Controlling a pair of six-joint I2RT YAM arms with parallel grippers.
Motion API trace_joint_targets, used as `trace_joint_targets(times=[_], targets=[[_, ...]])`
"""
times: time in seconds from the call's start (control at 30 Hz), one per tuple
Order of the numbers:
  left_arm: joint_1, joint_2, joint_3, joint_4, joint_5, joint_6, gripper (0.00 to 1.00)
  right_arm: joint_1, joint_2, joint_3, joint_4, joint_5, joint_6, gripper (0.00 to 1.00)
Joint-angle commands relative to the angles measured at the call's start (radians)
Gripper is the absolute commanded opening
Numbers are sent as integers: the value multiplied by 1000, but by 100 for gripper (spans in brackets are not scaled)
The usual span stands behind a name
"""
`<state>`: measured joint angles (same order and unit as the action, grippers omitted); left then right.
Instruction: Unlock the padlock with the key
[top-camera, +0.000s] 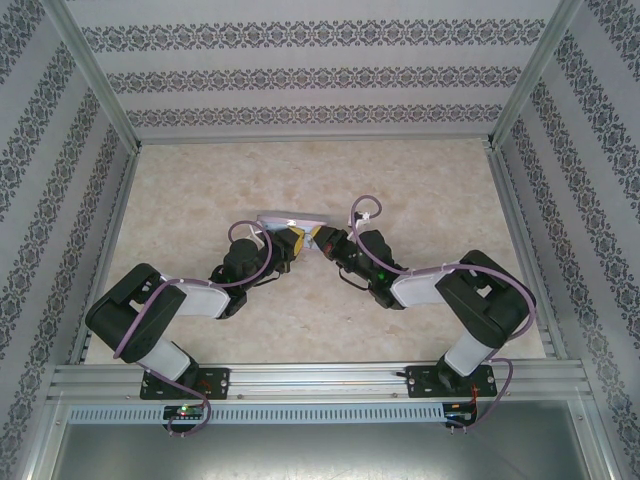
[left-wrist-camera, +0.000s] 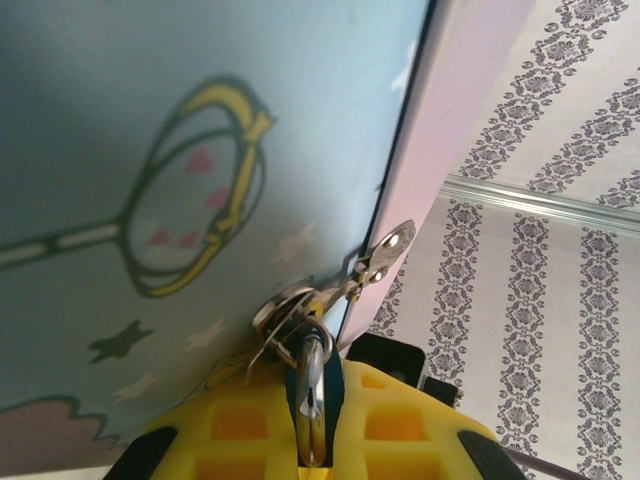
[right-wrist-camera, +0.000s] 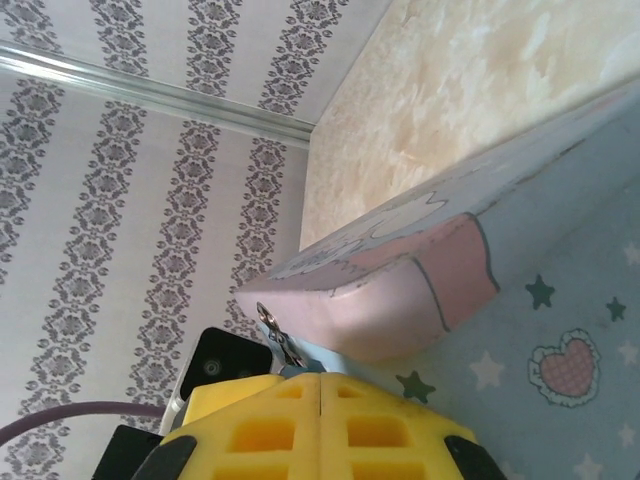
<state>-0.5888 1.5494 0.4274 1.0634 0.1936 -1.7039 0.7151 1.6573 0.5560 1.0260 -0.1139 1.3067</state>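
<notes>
The padlock (left-wrist-camera: 332, 385), teal-bodied, hangs at the edge of the cartoon tin box (left-wrist-camera: 120, 90), at the middle of the table (top-camera: 430, 190); the left gripper (left-wrist-camera: 312, 405) is clamped on it, apparently to steady the body for keying; the tin's metal hasp slants up on its pink rim; where the key is cannot be told; the right gripper (right-wrist-camera: 320, 400) faces it, pads pressed together, nothing visibly between them.

Padlock (left-wrist-camera: 312, 385): tiny, teal body, silvery shackle, pinched in the left gripper (left-wrist-camera: 312, 420), close against the pale-blue tin (left-wrist-camera: 150, 120). Tin's hasp: thin grey metal, riveted head, angled up-right off a ring (left-wrist-camera: 283, 308) just above the lock.
</notes>
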Motion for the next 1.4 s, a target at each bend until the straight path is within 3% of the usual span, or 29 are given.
trace_joint_targets(times=[0.0,0.3,1.37], targets=[[-55,-20,27,173,209,-1,0,23,47,7,60,-89,145,0],[-55,-20,27,184,259,6,0,28,98,-20,70,-89,282,0],[-16,-72,-17,233,345,-51,0,11,39,-88,31,-141,163,0]])
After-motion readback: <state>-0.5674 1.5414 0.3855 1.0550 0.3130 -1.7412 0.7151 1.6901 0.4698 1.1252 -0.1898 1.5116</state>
